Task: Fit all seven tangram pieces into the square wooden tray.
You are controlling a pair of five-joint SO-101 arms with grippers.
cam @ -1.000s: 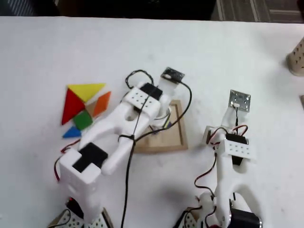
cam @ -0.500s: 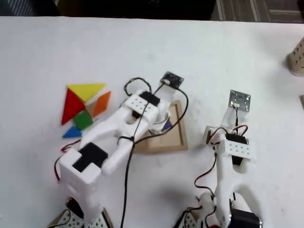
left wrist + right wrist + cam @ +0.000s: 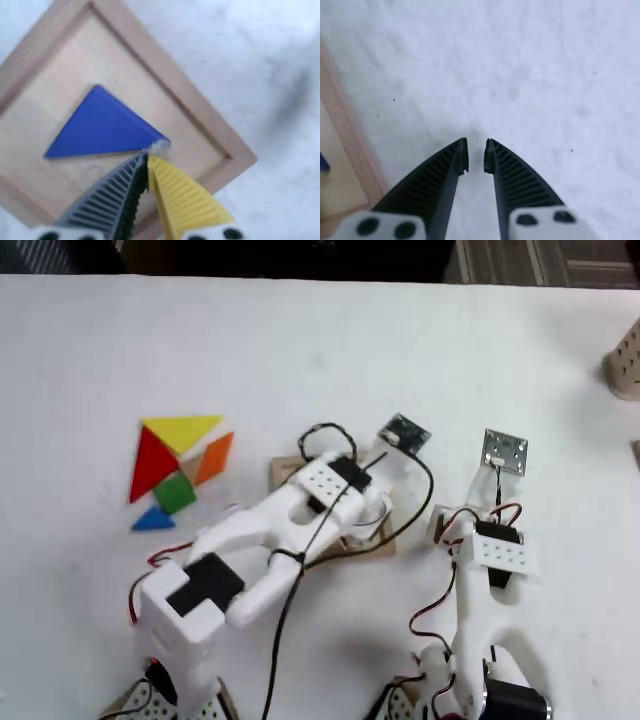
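**Left tool clenched at a blue triangle in the tray; five pieces wait on the worktop**

Two white robot arms stand side by side at the near edge of a white worktop [image 3: 450, 350].

The left arm [image 3: 270, 525] stretches away to the right over a square wooden tray [image 3: 283, 468] and hides most of it. In the left wrist view, a dark blue triangular piece [image 3: 102, 127] lies flat on the tray's floor, apart from the raised rim [image 3: 165, 85]. The left tool [image 3: 146, 157], with one grey finger and one yellow finger, is clenched. Its tips are pressed together and meet one corner of the blue triangle.

Five more pieces sit in a tight cluster well to the left of the tray:
- a yellow triangle [image 3: 182, 430], farthest away
- a red triangle [image 3: 150, 465], at the cluster's left side
- an orange parallelogram [image 3: 215, 458], at the cluster's right side
- a green square [image 3: 175, 492], nearer than those
- a small light blue triangle [image 3: 152, 519], nearest of all

The right arm [image 3: 485, 570] stands just right of the tray. Its black-fingered right tool [image 3: 475, 150] hangs over bare worktop beside the tray's rim [image 3: 350, 130]. A narrow gap shows between its fingers, and it grasps nothing.

A beige perforated object [image 3: 625, 365] stands at the far right edge.
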